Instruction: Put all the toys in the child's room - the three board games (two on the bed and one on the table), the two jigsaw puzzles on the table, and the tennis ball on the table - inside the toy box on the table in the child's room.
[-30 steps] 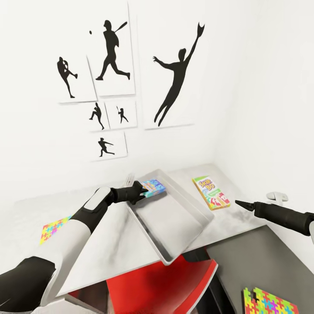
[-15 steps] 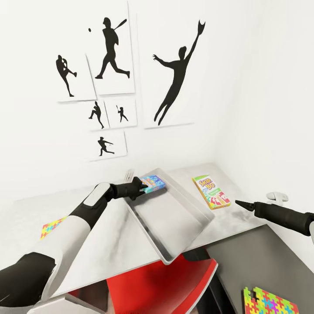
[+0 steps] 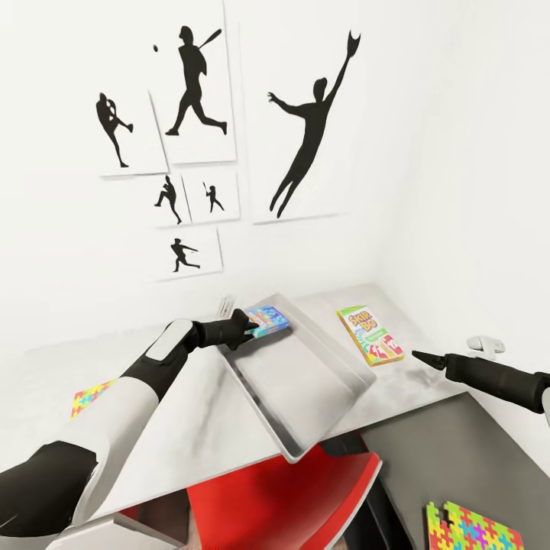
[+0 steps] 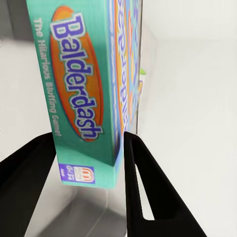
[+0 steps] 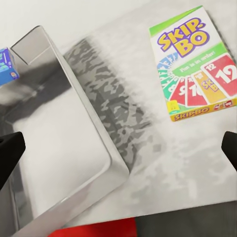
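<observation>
My left gripper (image 3: 248,325) is shut on a teal Balderdash board game (image 3: 268,320), held flat just over the far end of the grey toy box (image 3: 298,389). In the left wrist view the two black fingers (image 4: 143,173) clamp the game (image 4: 84,89) from both sides. The Skip-Bo board game (image 3: 369,336) lies flat on the table (image 3: 206,428) right of the box. My right gripper (image 3: 424,356) hovers open near that game, with nothing in it. One jigsaw puzzle (image 3: 93,399) lies far left on the table, another (image 3: 473,527) at the lower right.
The toy box (image 5: 59,143) is tilted across the table with its near end overhanging the front edge. A red chair (image 3: 283,496) sits under that edge. The lower-right puzzle rests on a dark grey surface (image 3: 458,458). White walls with athlete silhouettes (image 3: 305,130) close off the back and right.
My left gripper has carried the Balderdash game slightly up and toward the far end of the toy box. The right arm has stayed put.
</observation>
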Controlling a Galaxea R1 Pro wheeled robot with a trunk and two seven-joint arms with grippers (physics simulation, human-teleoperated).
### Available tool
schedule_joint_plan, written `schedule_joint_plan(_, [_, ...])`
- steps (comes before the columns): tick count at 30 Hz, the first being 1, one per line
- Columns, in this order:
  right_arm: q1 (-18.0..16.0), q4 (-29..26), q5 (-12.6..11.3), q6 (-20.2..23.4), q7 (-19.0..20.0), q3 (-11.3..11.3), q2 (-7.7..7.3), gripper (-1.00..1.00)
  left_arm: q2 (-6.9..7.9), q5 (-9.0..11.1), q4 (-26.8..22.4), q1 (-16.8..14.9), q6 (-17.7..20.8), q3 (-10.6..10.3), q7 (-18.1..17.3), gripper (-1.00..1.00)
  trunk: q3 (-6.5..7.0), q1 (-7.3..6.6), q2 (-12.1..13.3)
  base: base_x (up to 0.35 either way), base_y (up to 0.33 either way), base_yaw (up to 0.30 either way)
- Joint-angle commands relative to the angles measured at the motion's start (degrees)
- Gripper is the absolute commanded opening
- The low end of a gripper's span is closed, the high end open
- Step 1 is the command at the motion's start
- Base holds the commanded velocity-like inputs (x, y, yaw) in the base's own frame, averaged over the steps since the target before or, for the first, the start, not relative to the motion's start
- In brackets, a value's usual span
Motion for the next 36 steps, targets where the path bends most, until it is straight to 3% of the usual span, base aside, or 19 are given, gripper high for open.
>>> schedule_joint_plan(1, [-0.1,0.0,0.3,0.3,0.5,-0.1,0.0,1.0,0.02,0.6,-0.1,-0.1,0.0,-0.1,0.5,-1.0,-0.19,0.03,-0.1,0.0,0.0,0.0])
schedule_joint_plan(36, [-0.1,0.0,0.3,0.3,0.5,-0.1,-0.09,1.0,-0.03,0.6,0.0,-0.1,-0.6,-0.1,0.6,-1.0,-3.37,0.03,-0.1,0.0,0.0,0.0])
